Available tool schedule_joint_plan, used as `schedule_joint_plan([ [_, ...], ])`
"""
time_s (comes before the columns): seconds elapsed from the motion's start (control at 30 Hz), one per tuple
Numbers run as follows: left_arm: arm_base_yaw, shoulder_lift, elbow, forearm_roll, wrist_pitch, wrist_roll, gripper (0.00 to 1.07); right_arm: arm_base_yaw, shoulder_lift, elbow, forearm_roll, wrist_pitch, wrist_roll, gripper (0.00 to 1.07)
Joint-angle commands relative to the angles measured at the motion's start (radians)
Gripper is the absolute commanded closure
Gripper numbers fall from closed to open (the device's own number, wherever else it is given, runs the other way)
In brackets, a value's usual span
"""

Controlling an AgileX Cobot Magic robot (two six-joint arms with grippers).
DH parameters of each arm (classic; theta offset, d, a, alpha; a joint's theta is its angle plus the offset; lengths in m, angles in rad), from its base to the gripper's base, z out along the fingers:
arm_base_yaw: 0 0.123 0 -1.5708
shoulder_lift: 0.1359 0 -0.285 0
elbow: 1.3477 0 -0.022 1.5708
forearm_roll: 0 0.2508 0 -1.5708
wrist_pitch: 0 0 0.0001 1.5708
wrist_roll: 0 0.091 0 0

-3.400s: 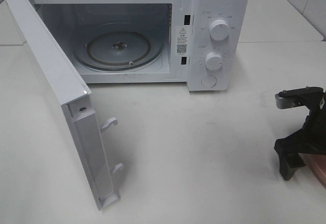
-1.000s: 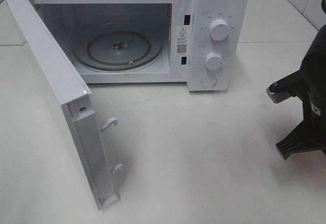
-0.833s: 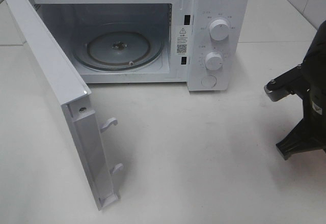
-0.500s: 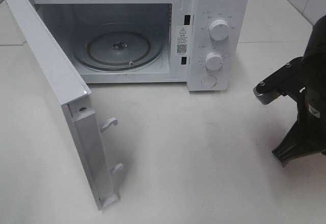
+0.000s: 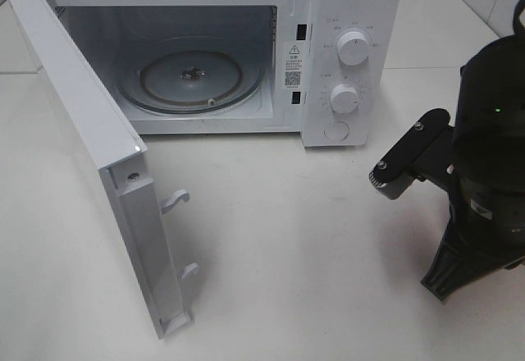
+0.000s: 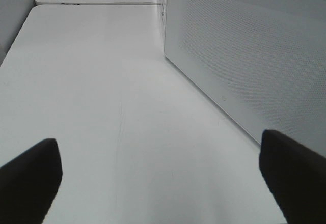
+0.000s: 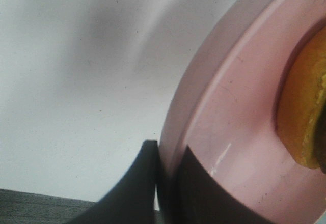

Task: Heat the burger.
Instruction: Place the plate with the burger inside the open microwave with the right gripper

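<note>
Fig.: R gripper (image 7: 167, 155) clamped on plate (image 7: 229, 127) rim, right of microwave (image 5: 344, 16); L gripper (image 6: 159, 152) jaws apart. I fear edge grip sags, burger (image 7: 305, 107) slides off.

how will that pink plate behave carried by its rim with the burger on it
The pink plate looks rigid, so it probably won't flex. The right pincer pinches only its rim, so it may tilt under the load. Its surface looks smooth, so the burger could slide if it tips.

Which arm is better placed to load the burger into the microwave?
Right. The right gripper is shut on the pink plate's rim, burger on it; the left gripper is open and empty.
</note>
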Motion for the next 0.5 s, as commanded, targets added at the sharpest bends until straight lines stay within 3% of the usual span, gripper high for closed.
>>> schedule_joint_plan([
  [0.03,0.002,-0.025,0.002,-0.01,-0.008,-0.001,0.03,0.056,-0.013,0.005,-0.062,0.051,-0.019,1.06],
  [0.5,0.002,-0.025,0.002,-0.01,-0.008,-0.001,0.03,0.191,-0.019,0.005,-0.07,0.062,-0.056,1.05],
])
